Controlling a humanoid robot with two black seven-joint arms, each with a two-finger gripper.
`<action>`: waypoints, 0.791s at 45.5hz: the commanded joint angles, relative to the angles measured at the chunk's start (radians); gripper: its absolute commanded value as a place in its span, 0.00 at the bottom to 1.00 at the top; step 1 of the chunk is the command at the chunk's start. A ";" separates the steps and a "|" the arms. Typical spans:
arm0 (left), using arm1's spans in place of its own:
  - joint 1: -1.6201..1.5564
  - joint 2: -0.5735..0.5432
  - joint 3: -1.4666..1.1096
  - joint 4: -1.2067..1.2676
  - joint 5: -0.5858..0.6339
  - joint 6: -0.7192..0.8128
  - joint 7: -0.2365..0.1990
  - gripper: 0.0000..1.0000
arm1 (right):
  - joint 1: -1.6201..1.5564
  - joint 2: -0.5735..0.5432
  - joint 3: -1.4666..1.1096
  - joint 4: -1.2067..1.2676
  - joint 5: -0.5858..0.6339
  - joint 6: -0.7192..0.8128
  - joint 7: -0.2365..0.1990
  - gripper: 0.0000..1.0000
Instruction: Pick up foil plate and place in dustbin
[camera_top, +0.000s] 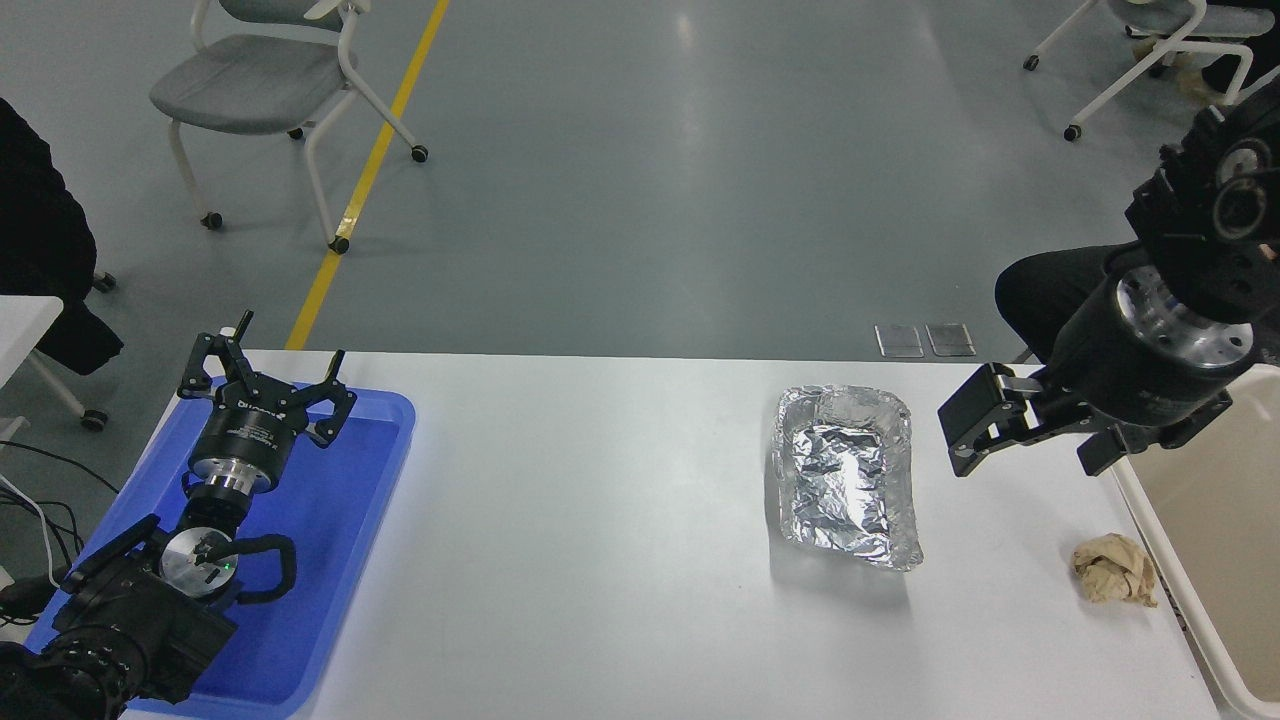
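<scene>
Silver and crinkled, the foil plate (846, 476) lies on the white table (600, 520), right of centre. From three o'clock the right gripper (968, 432) hovers high above the table, fingers spread, holding nothing. At four o'clock sits a brown paper ball (1115, 570), with the dustbin (1215, 520) beyond. At nine o'clock the left gripper (262, 375) rests open over a blue tray (340, 560).
</scene>
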 joint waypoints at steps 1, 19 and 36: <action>0.000 -0.001 0.000 0.000 0.000 0.000 0.000 1.00 | -0.001 0.000 0.004 -0.004 -0.001 -0.015 0.000 1.00; 0.000 0.001 0.000 0.000 0.000 0.000 0.000 1.00 | -0.171 -0.021 0.039 -0.148 -0.016 -0.127 0.008 1.00; -0.001 0.001 0.000 0.000 0.000 0.000 0.000 1.00 | -0.557 -0.007 0.136 -0.441 -0.041 -0.254 0.008 1.00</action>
